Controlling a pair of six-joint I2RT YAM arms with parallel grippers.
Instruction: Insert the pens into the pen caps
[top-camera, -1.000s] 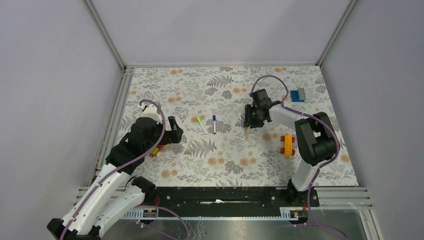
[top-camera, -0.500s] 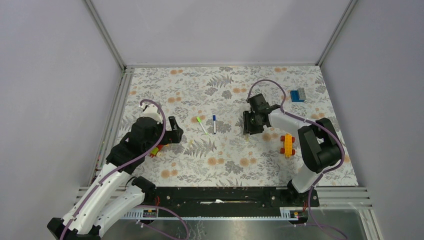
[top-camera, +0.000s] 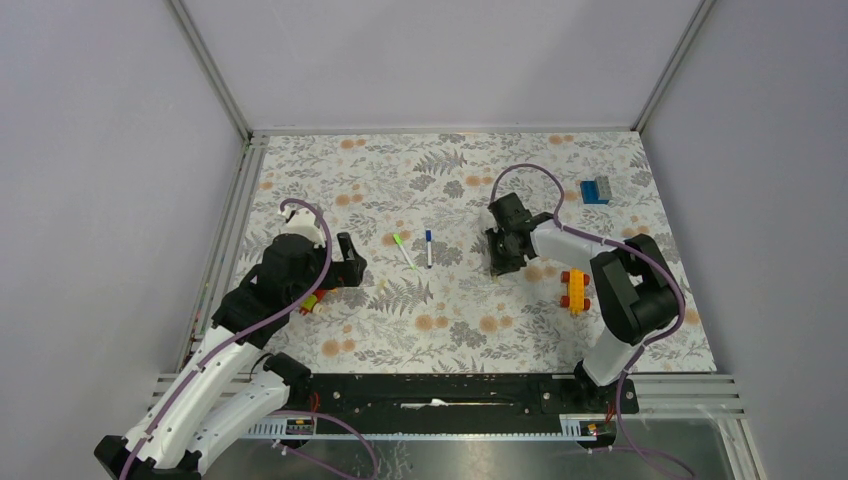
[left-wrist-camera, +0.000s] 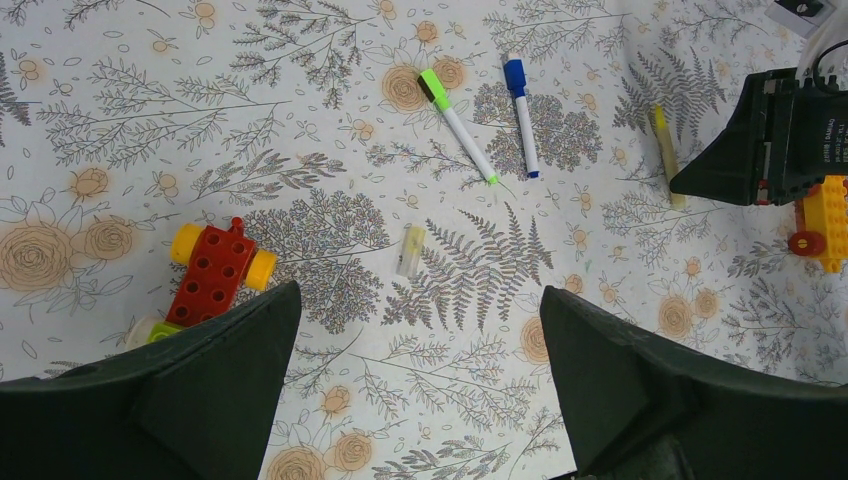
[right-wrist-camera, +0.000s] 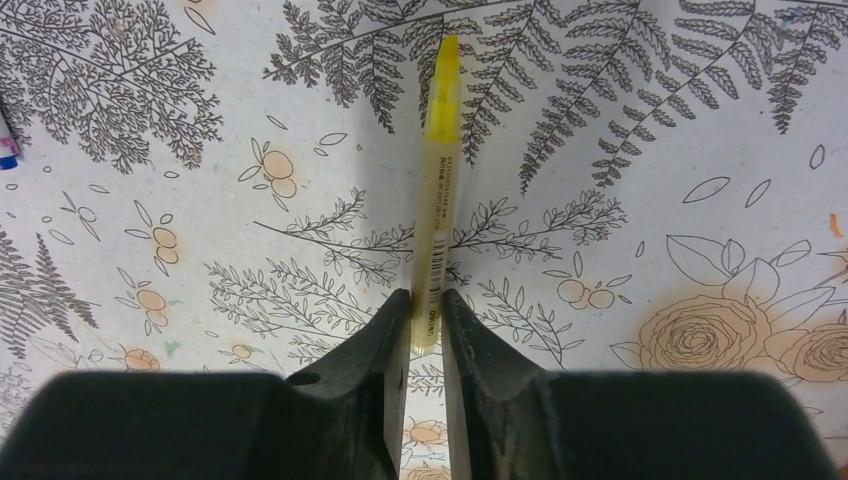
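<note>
Since a second ago the right arm has drawn its wrist in toward the table's middle, and the right gripper (right-wrist-camera: 425, 318) has narrowed onto the slim yellow pen (right-wrist-camera: 440, 150). Its two black fingers pinch the pen's near end from either side, with the barrel lying flat on the floral-patterned table cover (right-wrist-camera: 700, 120) and pointing away from the wrist. The left gripper (left-wrist-camera: 417, 300) has not shifted: its jaws are spread wide, holding nothing, above the cover near a red toy brick with yellow knobs (left-wrist-camera: 213, 275). Between the two arms lie a white-barrelled pen with a bright green cap (left-wrist-camera: 458, 125) and, just beside it, a white-barrelled pen with a dark blue cap (left-wrist-camera: 522, 115), both apart from the grippers. A small pale tube-like piece (left-wrist-camera: 410, 250) lies nearer the left gripper. A yellow toy brick (top-camera: 574, 289) sits beside the right arm, and a blue brick (top-camera: 596, 190) sits near the far right corner.
</note>
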